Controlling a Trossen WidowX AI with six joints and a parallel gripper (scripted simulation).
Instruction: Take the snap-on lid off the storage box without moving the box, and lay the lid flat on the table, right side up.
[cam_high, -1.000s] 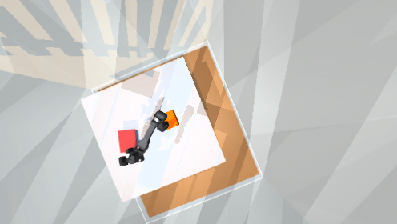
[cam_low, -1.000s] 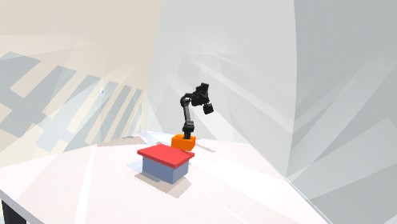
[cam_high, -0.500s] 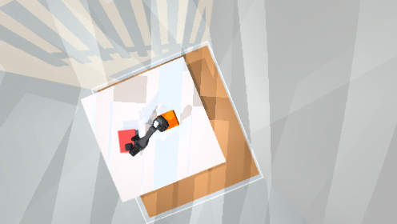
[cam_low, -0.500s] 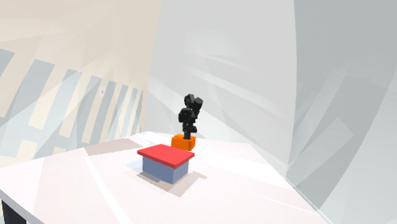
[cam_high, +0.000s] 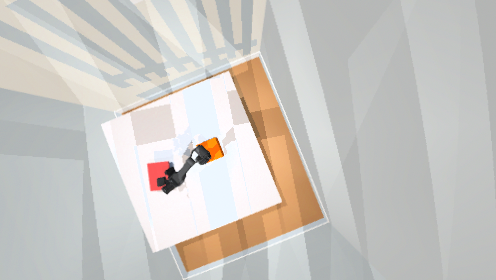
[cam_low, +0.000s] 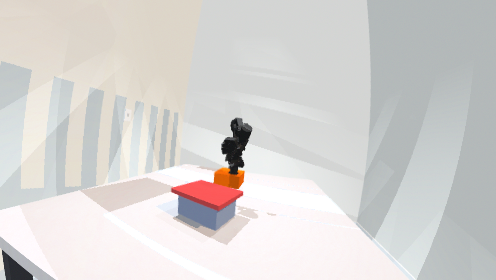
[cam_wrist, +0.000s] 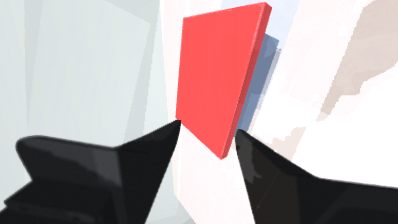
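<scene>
On the pale surface (cam_high: 255, 175) (cam_low: 150, 245) (cam_wrist: 192, 170), near its left edge from above, the blue box (cam_low: 200, 211) (cam_wrist: 258, 82) wears its red lid (cam_high: 153, 176) (cam_low: 207, 194) (cam_wrist: 215, 75). My pincer (cam_wrist: 208, 129) is partly open, holding nothing, and hangs above the lid's near corner in my wrist view.

The lid (cam_high: 154, 175) (cam_low: 207, 193) (cam_wrist: 215, 75) looks like smooth, matt plastic. The box (cam_low: 202, 212) (cam_wrist: 259, 85) has smooth, plastic-like walls. The tool's fingers look smooth and dark with a faint sheen. The table (cam_high: 250, 175) (cam_low: 300, 240) (cam_wrist: 195, 175) looks smooth.
</scene>
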